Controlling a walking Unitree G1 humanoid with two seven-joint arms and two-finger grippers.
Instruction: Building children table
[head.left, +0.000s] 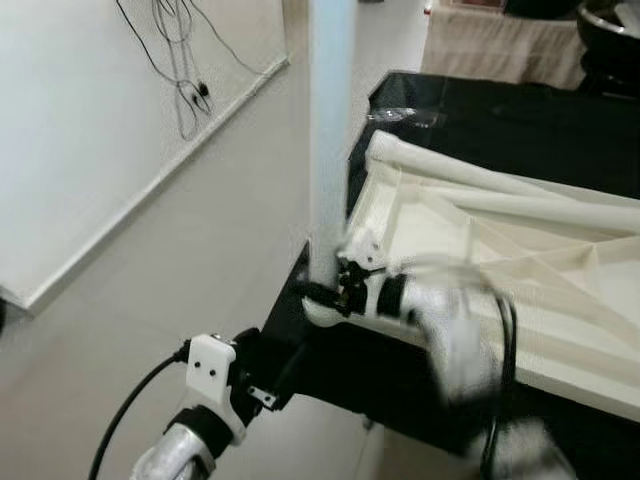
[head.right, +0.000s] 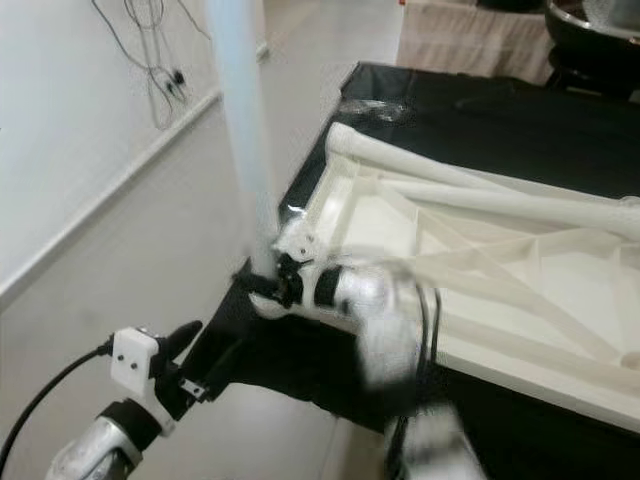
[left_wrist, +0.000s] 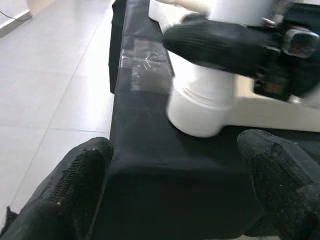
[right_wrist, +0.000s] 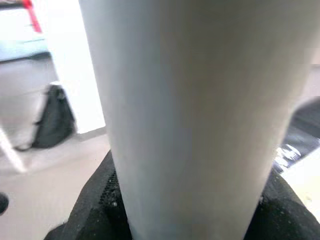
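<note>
Smooth, matt pale-blue plastic table leg (head.left: 331, 120); ribbed cream plastic children's table underside (head.left: 520, 270); matt black cloth-covered tabletop (left_wrist: 165, 200); glossy pale floor tiles (head.left: 200, 260).

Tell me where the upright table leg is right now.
The table leg stands upright at the near left corner of the upturned white tabletop on the black surface, with the right hand gripping its base; the left hand hovers below.
</note>
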